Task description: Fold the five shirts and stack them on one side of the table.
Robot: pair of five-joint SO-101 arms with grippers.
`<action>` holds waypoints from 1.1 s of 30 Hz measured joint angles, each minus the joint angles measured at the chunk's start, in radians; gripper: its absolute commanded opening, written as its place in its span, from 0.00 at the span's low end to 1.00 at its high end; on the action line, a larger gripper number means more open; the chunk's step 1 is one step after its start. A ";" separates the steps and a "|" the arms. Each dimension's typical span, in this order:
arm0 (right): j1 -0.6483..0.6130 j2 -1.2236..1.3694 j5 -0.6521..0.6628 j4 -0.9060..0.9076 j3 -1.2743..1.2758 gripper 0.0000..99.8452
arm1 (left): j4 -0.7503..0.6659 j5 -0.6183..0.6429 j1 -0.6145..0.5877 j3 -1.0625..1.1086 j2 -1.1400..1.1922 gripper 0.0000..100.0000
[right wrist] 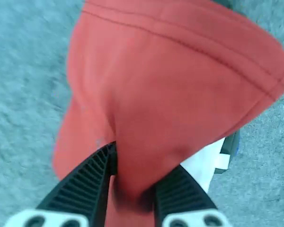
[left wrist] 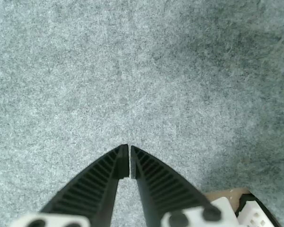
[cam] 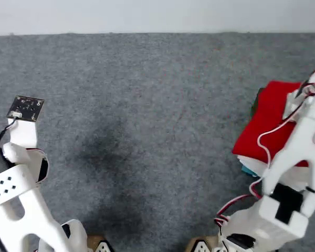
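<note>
A red shirt (cam: 265, 126) lies on top of a stack of folded shirts at the right edge of the grey table (cam: 147, 94). White (cam: 256, 165), teal (cam: 248, 171) and dark edges peek out beneath it. My right arm (cam: 289, 173) reaches over this stack. In the right wrist view my right gripper (right wrist: 132, 165) is shut on a raised fold of the red shirt (right wrist: 170, 85), with a white shirt (right wrist: 206, 165) under it. My left gripper (left wrist: 129, 161) is shut on nothing, its tips together well above bare table.
My left arm (cam: 21, 178) stands at the near left corner, its camera board (cam: 25, 108) pointing up. The grey felt-like surface stretches bare across the middle and far side. A pale wall (cam: 147, 16) runs along the far edge.
</note>
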 measured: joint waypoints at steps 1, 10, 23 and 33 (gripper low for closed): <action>0.017 0.028 0.018 -0.014 0.000 0.02 | 0.000 0.000 0.000 0.000 0.000 0.02; 0.087 0.172 0.143 -0.035 -0.002 0.23 | 0.000 0.000 0.000 0.000 0.000 0.02; 0.006 -0.044 0.146 0.009 -0.075 0.15 | 0.000 0.000 0.000 0.000 0.000 0.02; 0.106 0.015 0.261 -0.307 0.124 0.01 | 0.000 0.000 0.000 0.000 0.000 0.02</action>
